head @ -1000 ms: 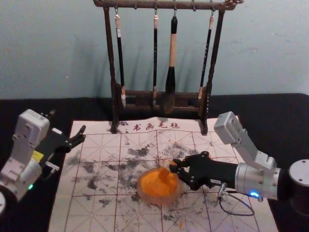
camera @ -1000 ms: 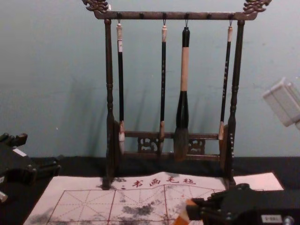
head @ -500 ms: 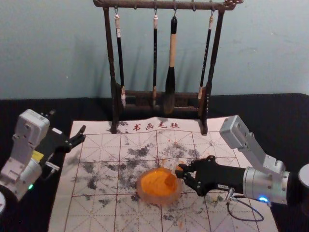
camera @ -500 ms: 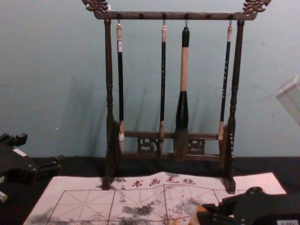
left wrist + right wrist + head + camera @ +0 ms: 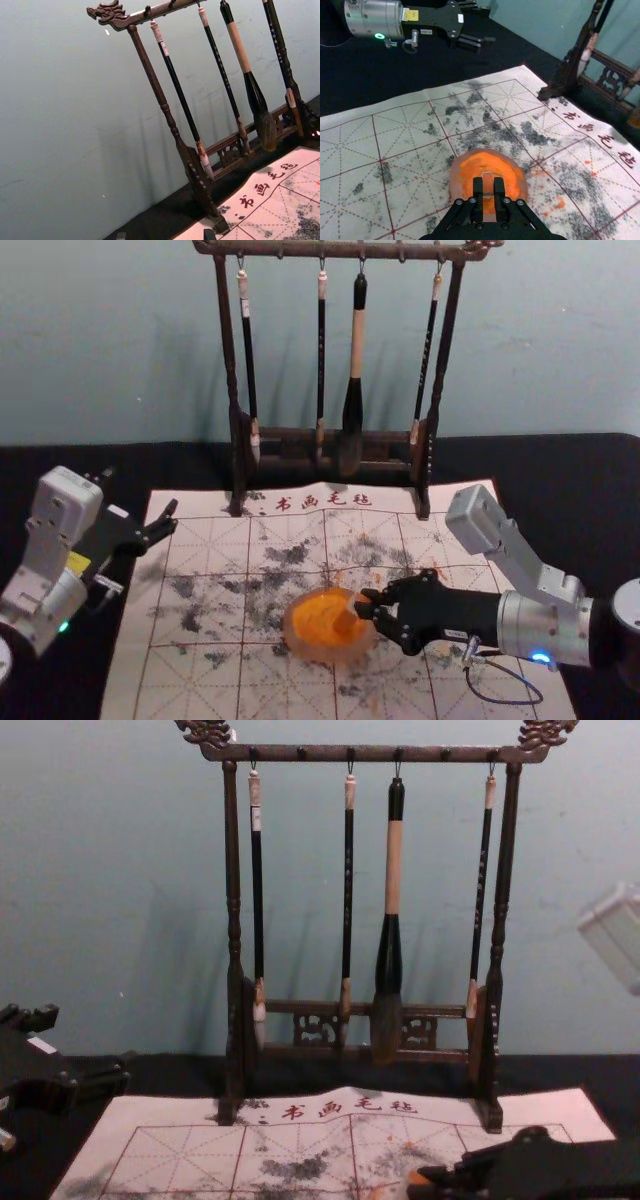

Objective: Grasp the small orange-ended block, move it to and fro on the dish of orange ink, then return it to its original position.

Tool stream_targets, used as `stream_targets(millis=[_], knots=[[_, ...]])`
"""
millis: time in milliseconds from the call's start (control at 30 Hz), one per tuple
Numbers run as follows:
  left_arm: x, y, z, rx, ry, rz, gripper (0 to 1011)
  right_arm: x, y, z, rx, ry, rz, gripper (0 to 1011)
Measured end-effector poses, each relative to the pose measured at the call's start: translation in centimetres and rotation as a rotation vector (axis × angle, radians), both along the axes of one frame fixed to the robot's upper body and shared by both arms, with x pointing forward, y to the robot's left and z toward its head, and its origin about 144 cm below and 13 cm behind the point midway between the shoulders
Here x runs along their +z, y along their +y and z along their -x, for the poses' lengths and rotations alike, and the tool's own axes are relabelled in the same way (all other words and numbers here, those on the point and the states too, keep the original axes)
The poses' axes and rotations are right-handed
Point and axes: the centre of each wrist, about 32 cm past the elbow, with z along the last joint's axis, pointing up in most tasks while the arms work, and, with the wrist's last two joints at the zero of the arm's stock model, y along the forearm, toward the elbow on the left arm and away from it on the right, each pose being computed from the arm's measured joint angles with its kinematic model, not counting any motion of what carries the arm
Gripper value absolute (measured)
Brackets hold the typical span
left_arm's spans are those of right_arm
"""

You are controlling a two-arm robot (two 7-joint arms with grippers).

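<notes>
While the right gripper (image 5: 366,604) reaches in from the right of the dish (image 5: 299,643), its fingers are clamped on the small block (image 5: 488,186), one on either side. Block and fingertips are at the dish's right-hand part, above the orange ink (image 5: 322,616) (whether the block's lower end touches the ink, I cannot tell). Some orange shows on the block by the fingertips.

Well to the left of the dish and farther back, the left gripper (image 5: 141,496) is parked, its fingers spread apart with nothing between them.

Under the dish lies the gridded mat (image 5: 190,686), blotched with dark ink all around the dish and dotted with orange spots near it. Its line of red characters (image 5: 324,502) runs beyond the dish. Farther behind the dish, the dark wooden rack (image 5: 229,370) stands upright with four brushes hanging from it, the thick one (image 5: 354,405) among them.
</notes>
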Motion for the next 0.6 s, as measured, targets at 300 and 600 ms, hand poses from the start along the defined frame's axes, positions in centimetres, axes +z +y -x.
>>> stream_targets(millis=[300,600], knots=[[0.00,0.00,0.00,0.000,0.000,0.000,1002,-0.12,0.64,-0.49,0.004,0.000,0.001,104],[0.00,0.00,0.00,0.000,0.000,0.000,1002,-0.09,0.72,-0.89,-0.020,-0.005,0.008,104]])
